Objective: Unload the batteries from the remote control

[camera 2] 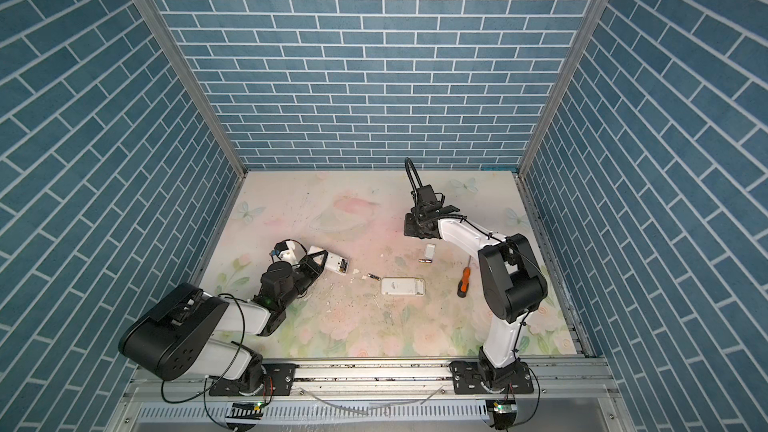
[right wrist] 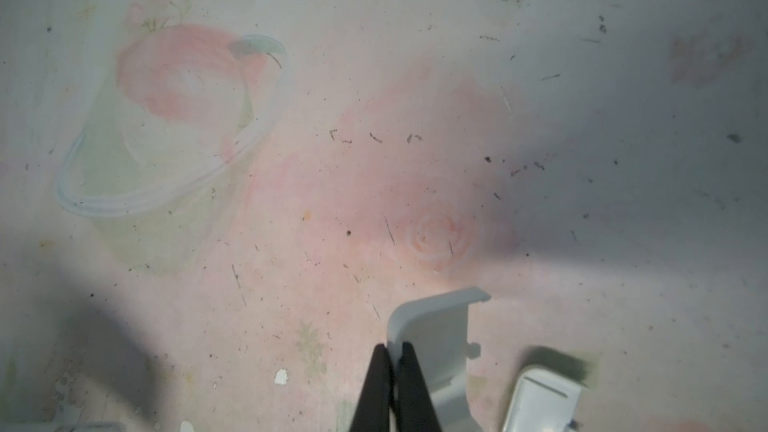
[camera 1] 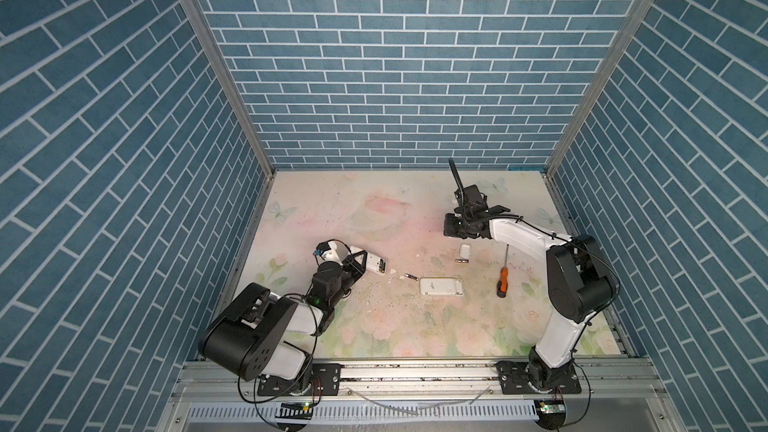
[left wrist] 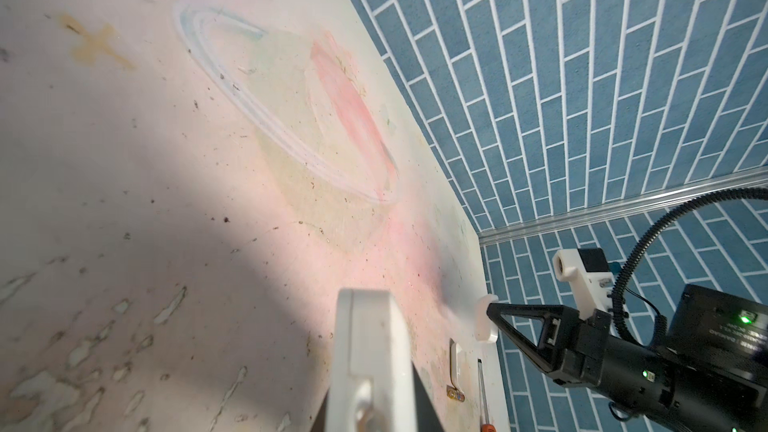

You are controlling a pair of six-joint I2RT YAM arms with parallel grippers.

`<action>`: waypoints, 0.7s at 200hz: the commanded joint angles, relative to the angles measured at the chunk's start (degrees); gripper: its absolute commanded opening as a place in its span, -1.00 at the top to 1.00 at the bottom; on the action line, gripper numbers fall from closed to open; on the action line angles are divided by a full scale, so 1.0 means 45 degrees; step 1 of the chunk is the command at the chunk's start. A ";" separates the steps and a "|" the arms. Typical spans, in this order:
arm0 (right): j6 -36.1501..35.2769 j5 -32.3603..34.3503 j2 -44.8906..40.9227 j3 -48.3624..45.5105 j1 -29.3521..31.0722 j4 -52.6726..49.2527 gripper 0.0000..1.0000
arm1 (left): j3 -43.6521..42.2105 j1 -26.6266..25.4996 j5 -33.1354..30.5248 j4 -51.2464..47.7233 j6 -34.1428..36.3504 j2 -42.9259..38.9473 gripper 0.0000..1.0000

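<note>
Blue brick-print walls enclose a flowered worktop (camera 1: 415, 334). Near its middle a loose battery (camera 1: 410, 277) lies between two white remotes. The flat remote (camera 1: 441, 286) is just to its right. The held remote (camera 1: 372, 264) is to its left, clamped in the left pincer (camera 1: 358, 258) with its battery bay uncovered. A farther battery (camera 1: 461, 261) rests beside a white cover (camera 1: 464, 250). Toward the far right, the right pincer (right wrist: 392, 347) pinches a second cover (right wrist: 440, 338). An orange-handled screwdriver (camera 1: 503, 280) lies at the right.

Floral table (camera 1: 374, 209): white remote (camera 1: 441, 286), loose batteries (camera 1: 461, 261), small cover (camera 1: 464, 250), screwdriver (camera 1: 503, 280).
</note>
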 commanded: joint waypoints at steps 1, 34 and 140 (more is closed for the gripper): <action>-0.0578 0.0610 0.0615 0.0828 0.0023 -0.0539 1.00 | -0.0208 -0.0561 -0.1482 -0.0451 0.0382 -0.0572 1.00; -0.0735 0.0558 0.1385 0.1378 0.0023 -0.0600 1.00 | -0.0469 -0.1148 -0.2349 -0.1563 0.0402 -0.1408 1.00; -0.1058 0.0388 0.1934 0.2864 0.0060 -0.1360 0.36 | -0.1096 -0.1577 -0.3263 -0.5255 0.0414 -0.4279 0.92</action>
